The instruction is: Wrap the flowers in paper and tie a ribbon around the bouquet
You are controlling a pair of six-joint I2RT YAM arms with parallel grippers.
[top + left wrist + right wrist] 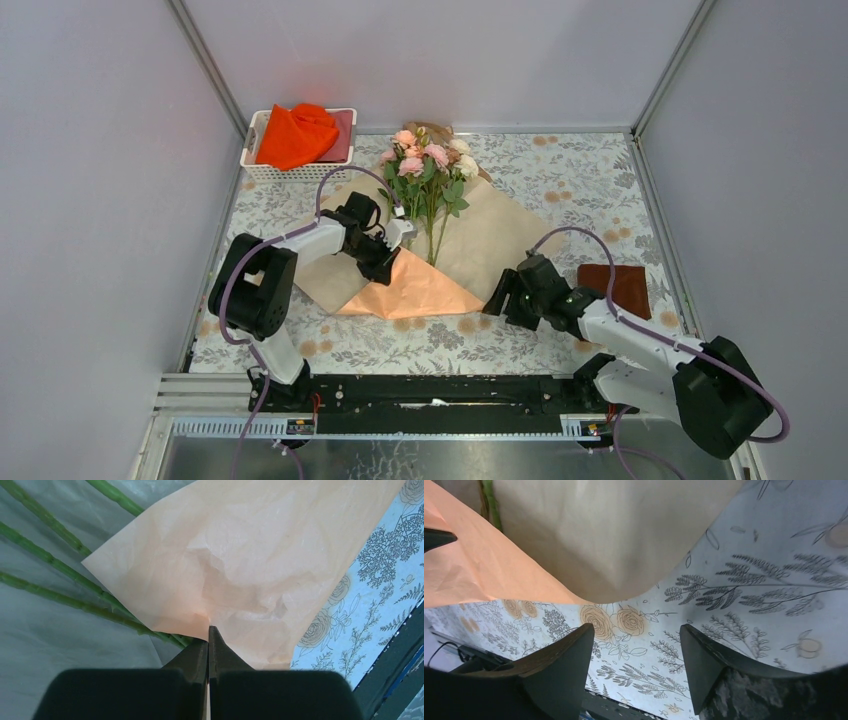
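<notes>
Peach paper [240, 565] apparently in left claw [208, 631].

paper [505, 235]: spread flat, peach near corner folded over stem ends | flowers [425, 165]: lying on it, blooms far

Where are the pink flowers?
In the top view, the flowers lie on the paper at the far middle of the table, just right of the white basket.

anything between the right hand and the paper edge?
Only bare patterned mat. In the right wrist view, the open right hand sits just short of the paper, with mat showing in the gap.
</notes>
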